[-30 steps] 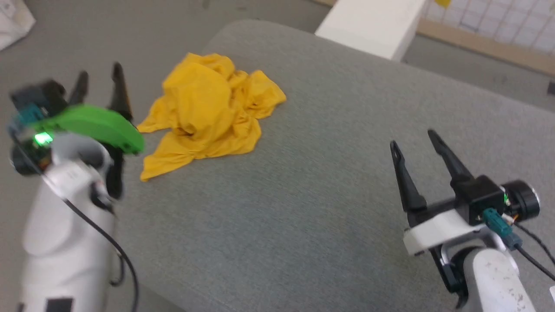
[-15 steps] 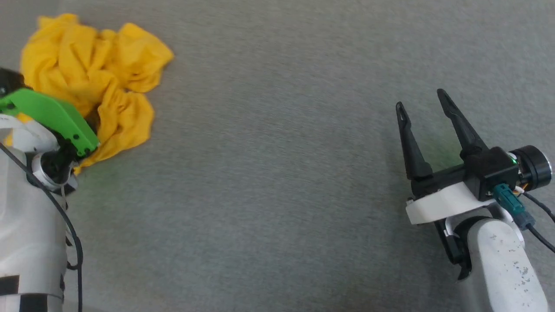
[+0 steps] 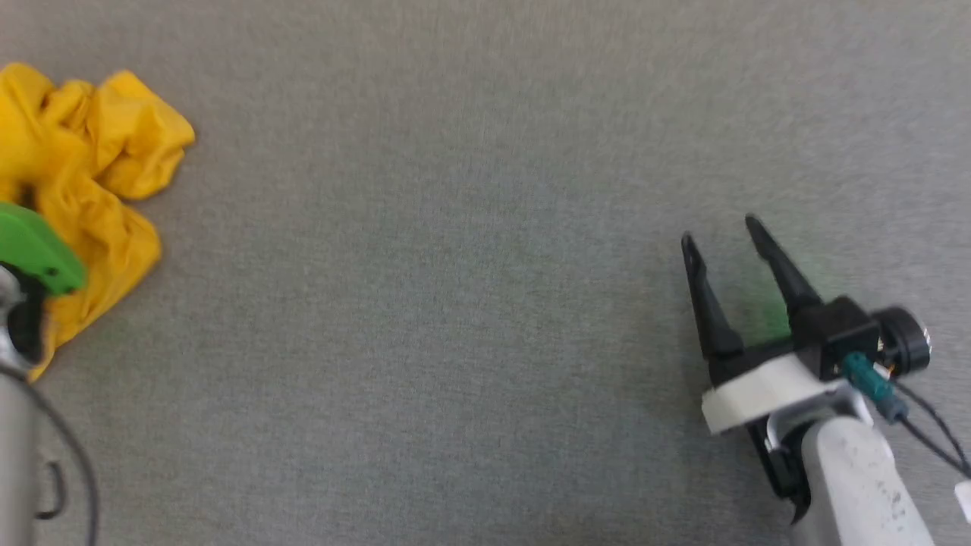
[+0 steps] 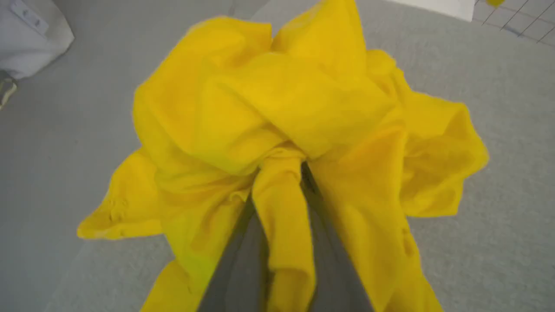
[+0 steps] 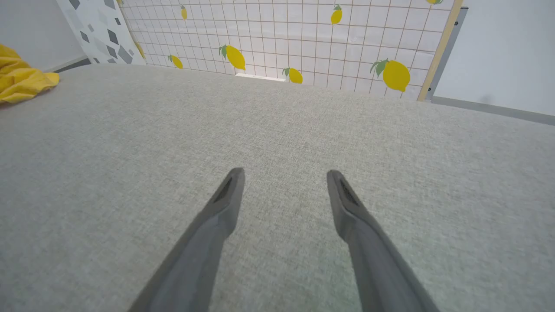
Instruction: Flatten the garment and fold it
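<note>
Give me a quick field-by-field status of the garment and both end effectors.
garment: crumpled yellow heap, not flattened, print hidden
support: grey padded surface
left end effector: closed on a fold of the garment
right end effector: open, empty, over bare surface, well apart from the garment
task progress: flattening not yet done
likely next: lift the pinched fold to spread the cloth

Head view: the garment (image 3: 98,167) runs off the left edge, and the green wrist cover (image 3: 34,250) overlaps its lower part. The right forearm (image 3: 857,485) is cut by the bottom edge.

Left wrist view, soft focus: the left gripper (image 4: 281,171) pinches a fold. The fingers (image 4: 243,264) are buried at the tips under cloth, so I can't see the contact itself.

Right wrist view: the garment is clipped at the left edge.
</note>
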